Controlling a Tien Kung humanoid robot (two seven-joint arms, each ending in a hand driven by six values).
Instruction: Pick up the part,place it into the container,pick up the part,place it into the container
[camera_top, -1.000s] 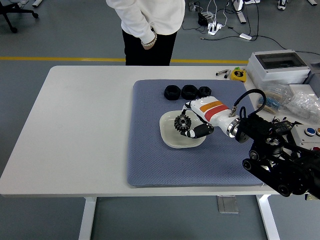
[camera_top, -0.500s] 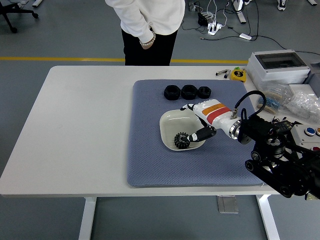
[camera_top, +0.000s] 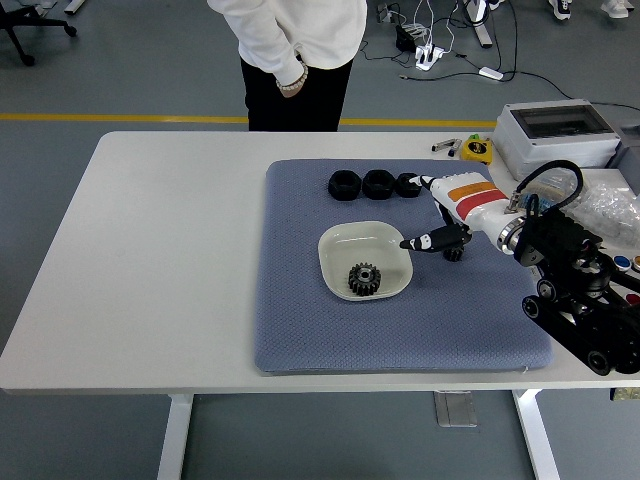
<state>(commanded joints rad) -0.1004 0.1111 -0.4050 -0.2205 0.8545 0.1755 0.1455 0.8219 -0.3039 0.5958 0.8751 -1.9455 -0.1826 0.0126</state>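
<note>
A black toothed gear (camera_top: 364, 279) lies inside the white square bowl (camera_top: 340, 244) on the blue mat. Three black ring-shaped parts (camera_top: 376, 184) sit in a row at the mat's far edge. My right hand (camera_top: 436, 226), white with an orange stripe, hovers just right of the bowl, fingers spread and holding nothing. One finger (camera_top: 421, 241) points toward the bowl's right rim. The hand's upper fingers reach close to the rightmost ring part. My left arm does not show.
A person in white top and black trousers (camera_top: 297, 60) stands at the far side, a hand in front of their body. A grey box (camera_top: 556, 132), a yellow tape measure (camera_top: 477, 148), plastic bags (camera_top: 605, 205) and a button box (camera_top: 626, 270) crowd the table's right end.
The gear left my right hand and now lies in the bowl. The hand opened and drew back to the right, out of the bowl.
</note>
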